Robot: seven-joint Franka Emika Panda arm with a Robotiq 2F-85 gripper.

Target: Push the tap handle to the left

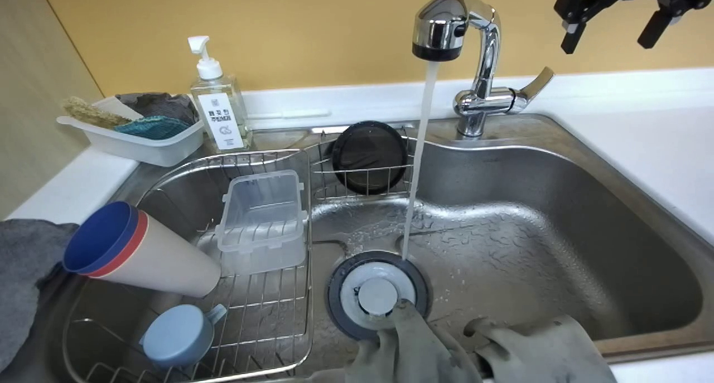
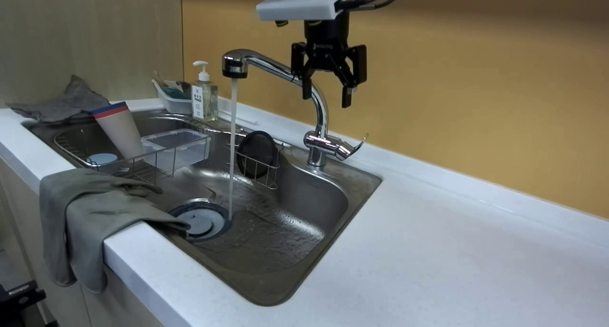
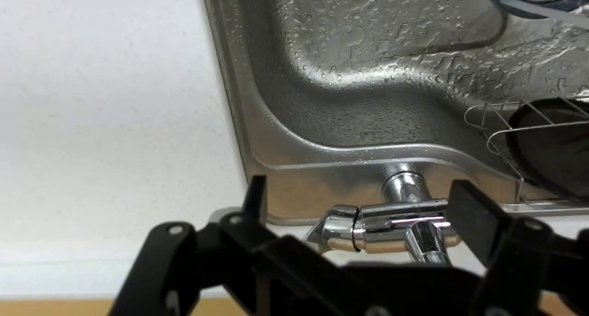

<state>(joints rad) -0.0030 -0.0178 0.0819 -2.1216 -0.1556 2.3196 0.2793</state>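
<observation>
The tap handle (image 1: 538, 86) is polished chrome, as mirror-bright as the tap (image 1: 488, 59) itself. The sink (image 1: 585, 204) is steel with a duller, wet sheen; the dish rack (image 1: 310, 310) is thin, shiny metal wire. The counter (image 2: 428, 251) looks smooth and low-gloss. Translucent plastic makes up the box (image 1: 262, 255), while the stacked cups (image 1: 167, 260) look smooth and matt. The soap bottle (image 1: 240, 115) is clear and glossy. The gloves (image 2: 95, 208) look like matt rubber, the grey cloth (image 2: 71, 101) soft fabric, the scrubber (image 1: 92, 112) rough and bristly. The tool (image 2: 327, 94) looks mostly matt.

Fingers (image 2: 307, 89) spread, tap handle (image 2: 356, 147) below, water (image 2: 232, 136) running
</observation>
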